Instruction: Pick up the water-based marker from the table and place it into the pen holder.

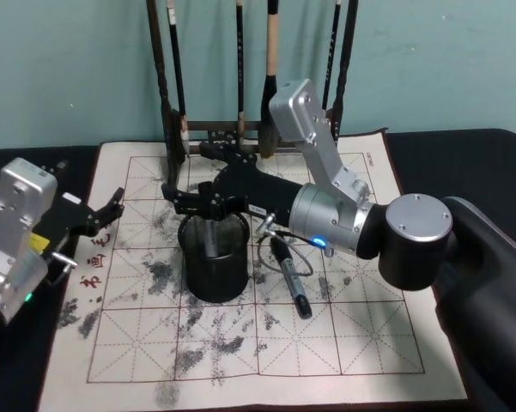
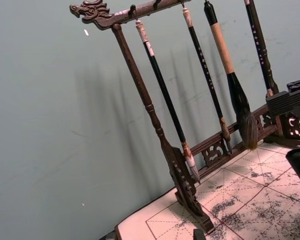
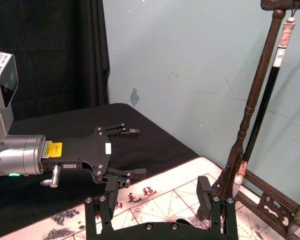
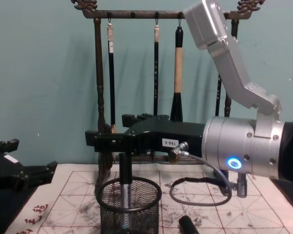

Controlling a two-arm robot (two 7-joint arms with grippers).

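Ink-stained mat (image 1: pixel 361 343), black mesh pen holder (image 1: pixel 215 275), grey marker (image 1: pixel 213 243) inside; left jaws, right jaws released.

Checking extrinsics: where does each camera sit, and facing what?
Head: up high, looking down on the mat; pen holder central, right gripper over it, left gripper at the mat's edge.
Chest: low, facing forward at the brush rack; right arm across frame.
Left wrist: faces rack and wall; likely part of the right gripper.
Right wrist: looks past its own open fingers at the left gripper.
Shared: head and chest both see holder and rack.
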